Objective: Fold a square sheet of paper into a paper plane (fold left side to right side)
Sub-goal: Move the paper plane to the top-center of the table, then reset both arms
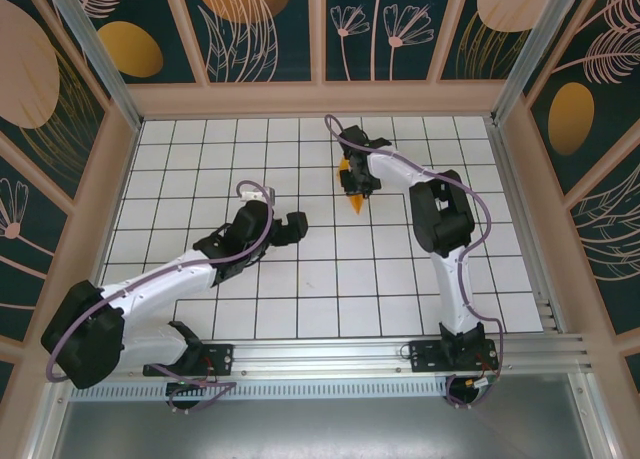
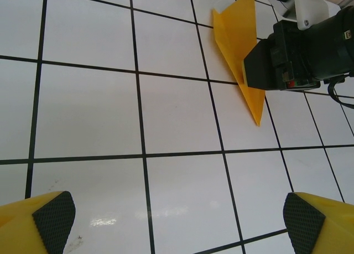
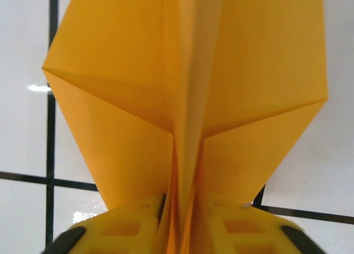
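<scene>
White gridded tabletop [image 1: 330, 289], dark leafy walls [image 1: 260, 39] around it. Near the middle, the left claw [image 1: 291, 227] hangs with fingers [image 2: 52, 221] spread wide, holding nothing. Farther back and just right, the right claw [image 1: 356, 179] is opening around the orange paper plane [image 1: 357, 203] at its centre fold, sharp tip pointing near.

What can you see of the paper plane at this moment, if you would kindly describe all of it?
The paper plane is thin, matte orange-yellow paper folded into a narrow dart with crisp creases. Two wings spread to either side of a raised middle fold, and one sharp tip points toward the arm bases. The right gripper is opening around the middle fold, its yellow fingers beside the paper on both sides. The plane sits over the far middle of the white tiled table; whether it touches the tiles I cannot tell.
</scene>
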`<state>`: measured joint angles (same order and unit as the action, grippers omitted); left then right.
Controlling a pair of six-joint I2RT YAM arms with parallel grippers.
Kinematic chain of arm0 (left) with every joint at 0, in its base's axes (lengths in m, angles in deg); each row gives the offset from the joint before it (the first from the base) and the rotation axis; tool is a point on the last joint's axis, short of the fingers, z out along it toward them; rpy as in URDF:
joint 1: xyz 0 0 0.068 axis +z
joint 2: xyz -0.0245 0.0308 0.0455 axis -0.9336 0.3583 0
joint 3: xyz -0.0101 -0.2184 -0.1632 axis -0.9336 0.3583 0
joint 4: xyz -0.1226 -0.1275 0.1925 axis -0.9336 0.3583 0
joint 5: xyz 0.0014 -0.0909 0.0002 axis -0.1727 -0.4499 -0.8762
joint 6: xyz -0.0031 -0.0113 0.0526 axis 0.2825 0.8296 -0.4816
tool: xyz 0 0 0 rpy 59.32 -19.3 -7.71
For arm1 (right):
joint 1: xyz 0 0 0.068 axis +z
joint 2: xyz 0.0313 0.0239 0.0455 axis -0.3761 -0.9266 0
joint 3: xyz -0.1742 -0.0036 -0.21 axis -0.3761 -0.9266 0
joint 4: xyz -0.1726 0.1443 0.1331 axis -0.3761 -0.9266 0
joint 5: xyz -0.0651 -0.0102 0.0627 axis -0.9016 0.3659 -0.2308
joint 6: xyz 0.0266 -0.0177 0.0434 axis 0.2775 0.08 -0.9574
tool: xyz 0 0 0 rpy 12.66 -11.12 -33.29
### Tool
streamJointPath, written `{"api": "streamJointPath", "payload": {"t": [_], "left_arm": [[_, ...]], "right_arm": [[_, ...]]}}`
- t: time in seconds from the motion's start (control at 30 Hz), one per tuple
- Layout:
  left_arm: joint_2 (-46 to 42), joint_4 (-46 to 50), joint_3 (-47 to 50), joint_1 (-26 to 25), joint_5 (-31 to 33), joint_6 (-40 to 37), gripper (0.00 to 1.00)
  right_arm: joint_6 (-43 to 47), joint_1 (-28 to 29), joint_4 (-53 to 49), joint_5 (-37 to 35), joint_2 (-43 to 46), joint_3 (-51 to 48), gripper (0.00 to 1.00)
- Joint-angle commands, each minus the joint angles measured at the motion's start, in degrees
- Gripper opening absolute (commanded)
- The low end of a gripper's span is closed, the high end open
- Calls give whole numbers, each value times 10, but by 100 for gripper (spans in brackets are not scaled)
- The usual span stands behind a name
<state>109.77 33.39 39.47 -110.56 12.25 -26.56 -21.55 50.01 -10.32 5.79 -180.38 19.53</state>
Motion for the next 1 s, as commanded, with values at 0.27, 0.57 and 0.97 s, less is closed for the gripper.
{"api": "streamJointPath", "payload": {"t": [0.27,0.57,0.97], "left_arm": [[13,-11,-15,52,-65,14,99],[-65,-7,-12,158,-5,-35,98],[-157,-293,152,191,350,-280,99]], "right_arm": [[-25,13,-65,-42,102,-5,47],[-41,-17,114,-95,373,-255,80],[-32,-166,461,-150,694,-655,99]]}}
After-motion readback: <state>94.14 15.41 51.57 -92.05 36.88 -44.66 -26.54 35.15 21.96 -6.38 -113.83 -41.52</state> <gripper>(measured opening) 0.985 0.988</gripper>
